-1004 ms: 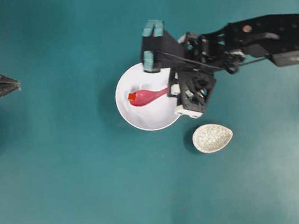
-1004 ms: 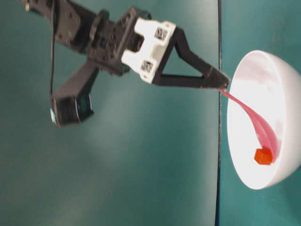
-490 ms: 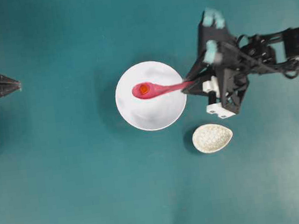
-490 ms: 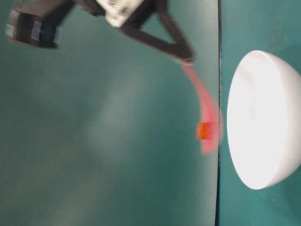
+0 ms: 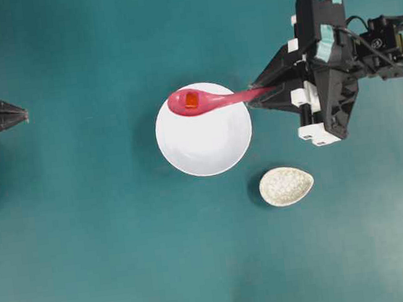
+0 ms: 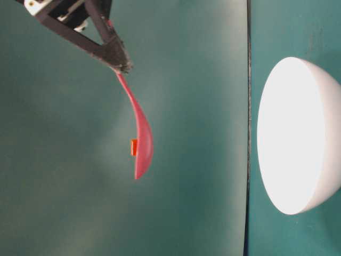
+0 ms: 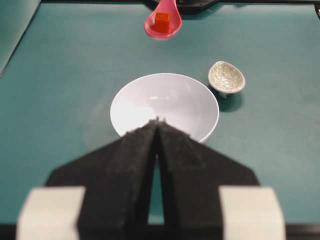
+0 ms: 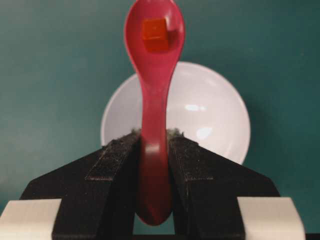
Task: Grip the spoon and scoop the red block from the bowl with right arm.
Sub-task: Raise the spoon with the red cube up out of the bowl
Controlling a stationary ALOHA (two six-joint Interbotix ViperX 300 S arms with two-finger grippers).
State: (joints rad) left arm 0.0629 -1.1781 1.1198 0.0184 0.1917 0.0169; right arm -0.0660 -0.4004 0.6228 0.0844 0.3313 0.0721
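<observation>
In the overhead view the right gripper [image 5: 262,94], at upper right, pinches the handle of the spoon [image 5: 207,100], whose scoop hangs over the top rim of the bowl [image 5: 204,140] at centre with the red block [image 5: 191,100] sitting in it. The table-level view shows the spoon lifted well clear of the bowl. The left gripper [image 7: 158,122], low in its wrist view, has its fingers pressed together on nothing, and a speckled dish [image 5: 286,186] lies lower right of the bowl.
</observation>
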